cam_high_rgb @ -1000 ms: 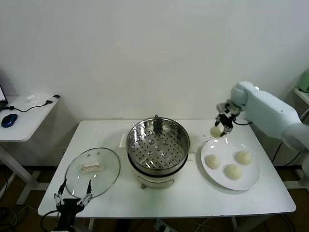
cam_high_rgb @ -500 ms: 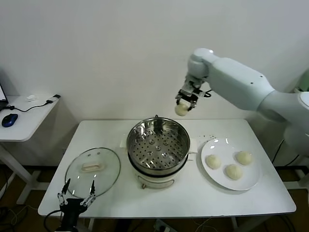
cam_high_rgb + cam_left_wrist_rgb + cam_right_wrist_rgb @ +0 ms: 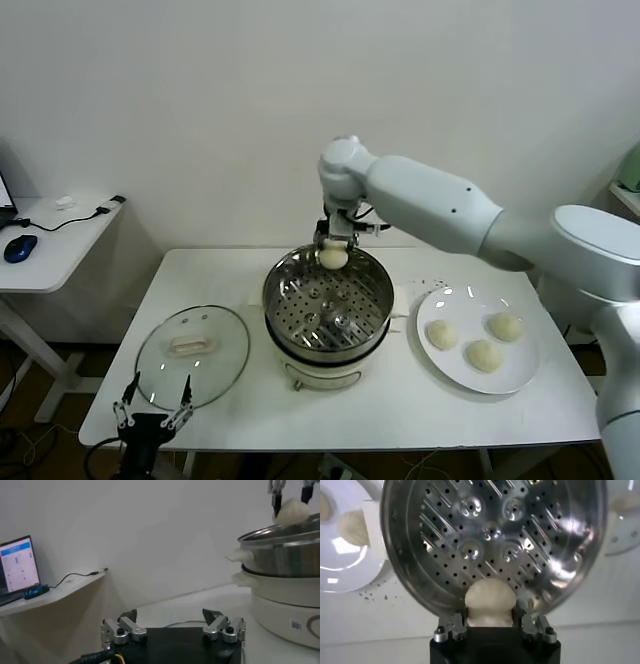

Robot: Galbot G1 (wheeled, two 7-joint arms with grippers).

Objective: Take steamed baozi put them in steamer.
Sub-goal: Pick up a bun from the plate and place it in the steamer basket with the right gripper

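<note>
My right gripper is shut on one steamed baozi, a pale round bun hanging over the far rim of the steamer. The right wrist view has that baozi squeezed between the fingers, above the edge of the perforated tray. Three more baozi lie on the white plate at the right. My left gripper stands open with nothing in it, low at the table's near left edge. From the left wrist view, the held baozi shows above the steamer's rim.
A round glass lid lies flat on the table, left of the steamer. A side desk with a blue mouse stands at far left. Dark specks dot the table between steamer and plate.
My right arm has carried the baozi from above the plate leftward to the steamer's far rim. The left gripper has stayed put.
</note>
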